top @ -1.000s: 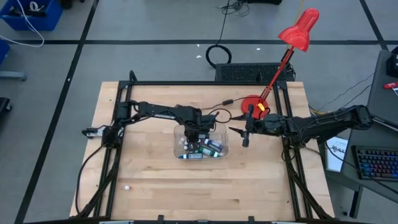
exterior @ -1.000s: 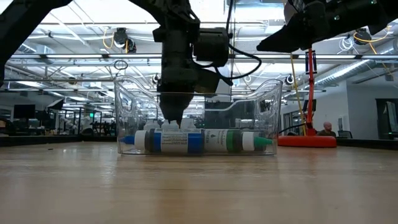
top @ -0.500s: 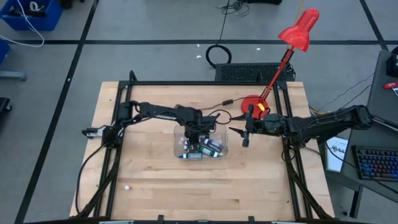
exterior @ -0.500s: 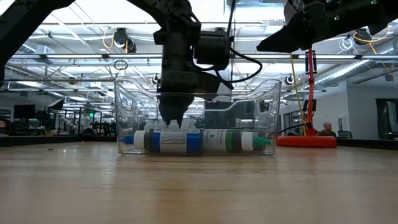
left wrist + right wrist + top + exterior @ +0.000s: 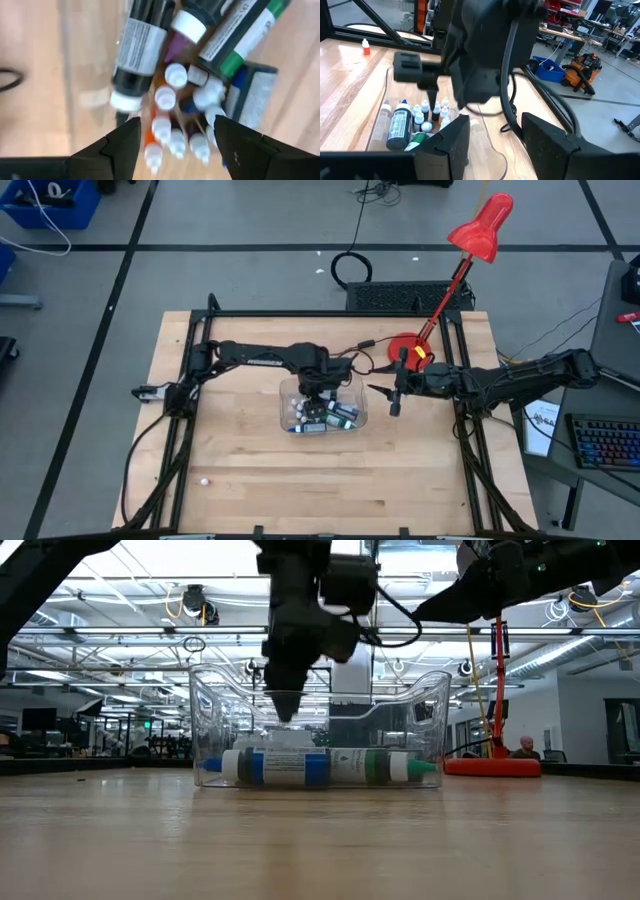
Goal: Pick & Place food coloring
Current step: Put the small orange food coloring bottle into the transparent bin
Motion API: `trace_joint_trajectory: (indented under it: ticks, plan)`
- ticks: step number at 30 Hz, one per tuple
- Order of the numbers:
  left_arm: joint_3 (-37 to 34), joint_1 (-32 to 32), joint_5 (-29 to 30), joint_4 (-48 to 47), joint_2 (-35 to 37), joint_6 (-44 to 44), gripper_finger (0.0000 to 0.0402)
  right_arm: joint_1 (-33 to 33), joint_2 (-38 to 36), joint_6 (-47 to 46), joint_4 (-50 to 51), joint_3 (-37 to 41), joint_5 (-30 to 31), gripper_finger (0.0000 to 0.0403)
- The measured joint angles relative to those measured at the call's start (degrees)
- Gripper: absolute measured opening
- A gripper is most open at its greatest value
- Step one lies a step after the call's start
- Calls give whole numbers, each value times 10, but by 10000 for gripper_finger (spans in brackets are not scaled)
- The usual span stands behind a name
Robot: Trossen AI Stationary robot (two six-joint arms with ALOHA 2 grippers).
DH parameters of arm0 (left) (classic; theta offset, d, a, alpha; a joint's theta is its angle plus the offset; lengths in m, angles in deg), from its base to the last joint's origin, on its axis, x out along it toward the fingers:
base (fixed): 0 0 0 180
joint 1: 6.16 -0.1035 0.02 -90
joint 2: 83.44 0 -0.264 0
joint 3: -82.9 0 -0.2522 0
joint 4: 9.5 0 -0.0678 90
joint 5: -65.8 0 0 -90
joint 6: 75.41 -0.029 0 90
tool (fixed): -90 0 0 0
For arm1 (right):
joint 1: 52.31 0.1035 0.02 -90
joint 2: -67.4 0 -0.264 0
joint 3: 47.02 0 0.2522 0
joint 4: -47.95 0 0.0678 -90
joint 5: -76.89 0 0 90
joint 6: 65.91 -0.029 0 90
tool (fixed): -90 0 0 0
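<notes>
The food coloring (image 5: 170, 115) is a cluster of tiny white-capped bottles standing inside a clear plastic tub (image 5: 350, 420), also seen in the right wrist view (image 5: 427, 112). Larger bottles (image 5: 320, 765) lie on their sides on the tub's floor beside them. My left gripper (image 5: 177, 122) hangs open over the tub, pointing down, its fingertips (image 5: 285, 710) above the bottles and touching none. My right gripper (image 5: 395, 402) hovers open just right of the tub.
One small orange bottle with a white cap (image 5: 365, 46) stands alone on the wood, far from the tub. A red lamp base (image 5: 405, 350) sits at the table's far right. Bare wood (image 5: 300, 480) stretches from the tub toward the near edge.
My left gripper has risen from among the bottles at the tub's floor to about the height of the tub's rim, shifting a little toward the right. No bottle came up with it. The right arm has kept still.
</notes>
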Motion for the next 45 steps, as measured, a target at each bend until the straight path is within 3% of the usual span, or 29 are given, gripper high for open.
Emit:
trace_joint_trajectory:
  ticks: [7, 11, 15, 20, 25, 28, 31, 37, 45]
  plan:
    - [59, 26, 110, -164, 8, 70, 252, 0, 0, 0, 5, 0, 0, 171]
    - [13, 75, 147, -206, 45, 153, 252, 0, 0, 0, 9, 0, 0, 171]
    - [-73, 153, 108, -209, 111, 253, 253, 0, 0, 1, 9, 0, -1, 171]
    - [-161, 281, 62, -203, 190, 512, 253, 0, 0, 2, 4, 0, -1, 171]
    - [-226, 403, 67, -151, 237, 799, 253, 0, 0, 2, -4, 0, -2, 171]
    - [-261, 456, 27, -144, 242, 913, 253, 0, 0, -1, -4, 0, -2, 171]
    - [-289, 492, 23, -148, 244, 1008, 253, 0, 0, -8, -4, 0, -2, 171]
    - [-346, 501, -59, -122, 257, 1050, 253, 0, 0, -11, -4, 0, -2, 171]
    - [-462, 494, -86, 19, 330, 1025, 253, 0, 0, -1, -3, 0, -2, 171]
